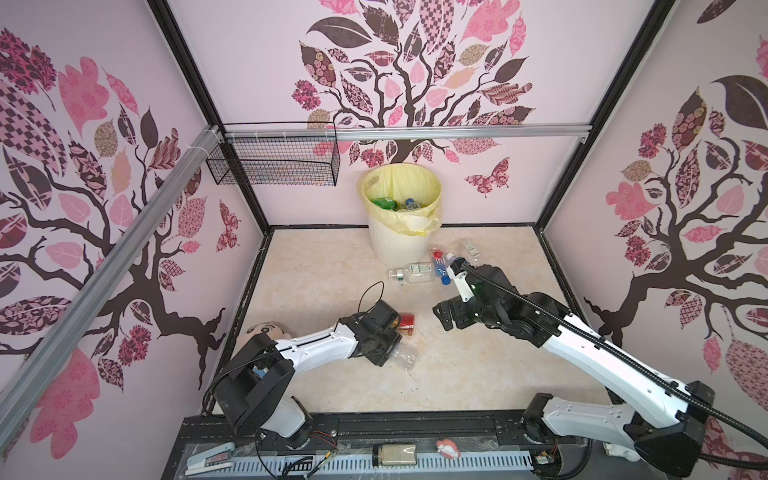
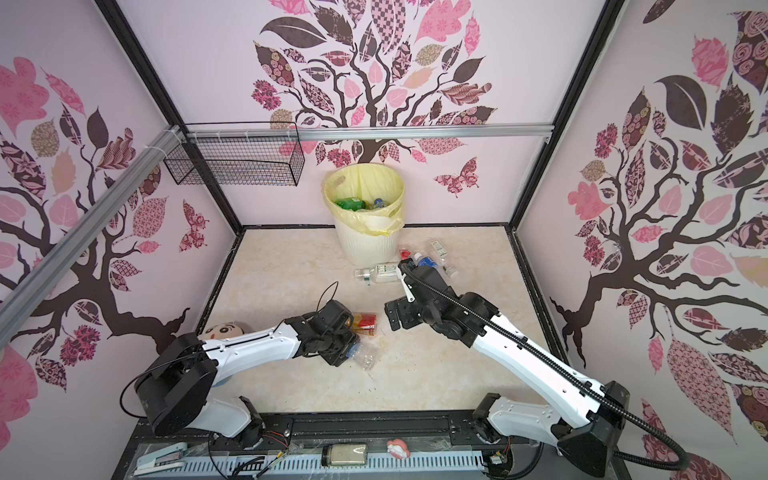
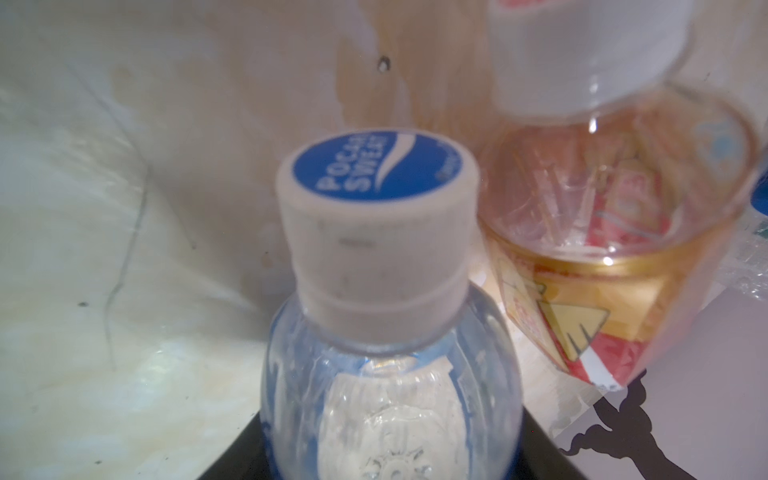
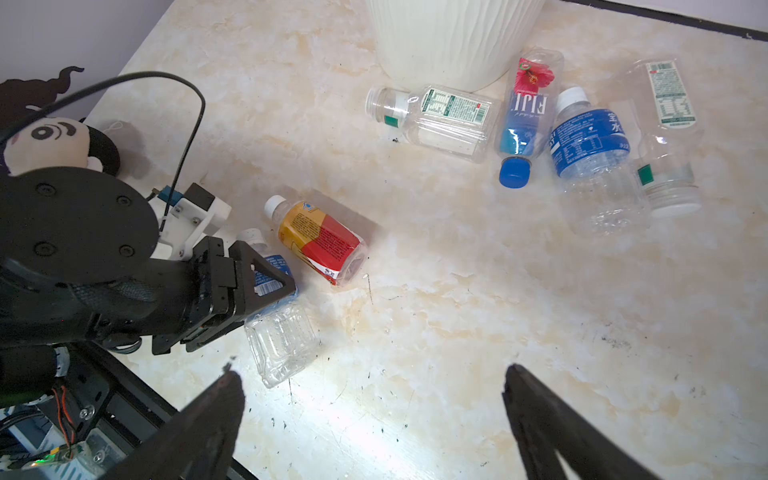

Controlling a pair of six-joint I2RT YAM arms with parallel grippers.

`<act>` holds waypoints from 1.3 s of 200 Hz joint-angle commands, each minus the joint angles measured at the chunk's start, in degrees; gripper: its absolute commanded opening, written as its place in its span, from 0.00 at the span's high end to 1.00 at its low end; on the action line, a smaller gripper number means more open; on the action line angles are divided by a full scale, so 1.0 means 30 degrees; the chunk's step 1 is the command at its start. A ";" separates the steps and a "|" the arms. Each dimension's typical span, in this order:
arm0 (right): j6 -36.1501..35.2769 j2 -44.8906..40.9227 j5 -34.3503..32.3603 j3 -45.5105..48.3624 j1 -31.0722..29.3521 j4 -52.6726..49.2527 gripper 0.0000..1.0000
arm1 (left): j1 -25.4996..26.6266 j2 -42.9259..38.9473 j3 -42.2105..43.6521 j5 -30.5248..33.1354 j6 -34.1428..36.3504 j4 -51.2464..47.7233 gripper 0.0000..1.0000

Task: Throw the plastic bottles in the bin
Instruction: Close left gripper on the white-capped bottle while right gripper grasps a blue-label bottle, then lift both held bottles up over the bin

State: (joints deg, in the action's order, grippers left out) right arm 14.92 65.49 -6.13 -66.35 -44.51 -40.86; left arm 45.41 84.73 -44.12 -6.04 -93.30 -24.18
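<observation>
Left end effector [image 4: 253, 307] astride bottle [image 4: 282, 345], grip unclear, right end effector [image 4: 372, 372] hovering open, empty

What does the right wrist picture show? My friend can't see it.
The left gripper has its jaws around a clear bottle lying on the marble table, beside an amber bottle. Four more bottles lie by the white bin; the right gripper shows open jaws.
</observation>
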 commanded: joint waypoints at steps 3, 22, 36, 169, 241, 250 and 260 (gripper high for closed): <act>-0.0243 -0.0161 0.0388 -0.0379 0.0041 0.0111 0.00 | 0.0040 -0.0931 0.0091 0.0738 0.0877 -0.1281 0.43; -0.0202 -0.0009 0.0651 -0.0609 0.0042 0.0142 0.01 | 0.0040 -0.1635 -0.0223 0.1070 0.1350 -0.1591 0.43; -0.0196 0.0097 0.0776 -0.0754 0.0042 0.0173 0.00 | 0.0012 -0.1983 -0.0852 0.1654 0.2176 -0.2025 0.44; 0.0524 0.0672 0.4510 -0.1995 0.1103 0.0892 0.00 | -0.2874 0.0088 -1.2154 0.0282 1.0513 -0.6128 0.46; 0.1405 0.2777 0.5794 -0.4116 0.2027 0.1986 0.01 | -0.3205 0.2208 -1.6546 -0.2031 1.1006 -0.5415 0.47; 0.1444 0.3070 0.5809 -0.4384 0.2246 0.2045 0.00 | -0.3283 0.2313 -1.6902 -0.2217 1.0990 -0.5357 0.48; 0.1518 0.3340 0.5793 -0.4592 0.2495 0.2146 0.01 | -0.3353 0.2437 -1.7311 -0.2490 1.0980 -0.5371 0.48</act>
State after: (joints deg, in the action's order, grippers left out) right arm 18.22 73.03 10.15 -77.08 -38.50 -35.46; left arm 35.94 91.48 -91.39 -10.79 -61.49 -41.04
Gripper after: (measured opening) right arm 0.995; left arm 0.552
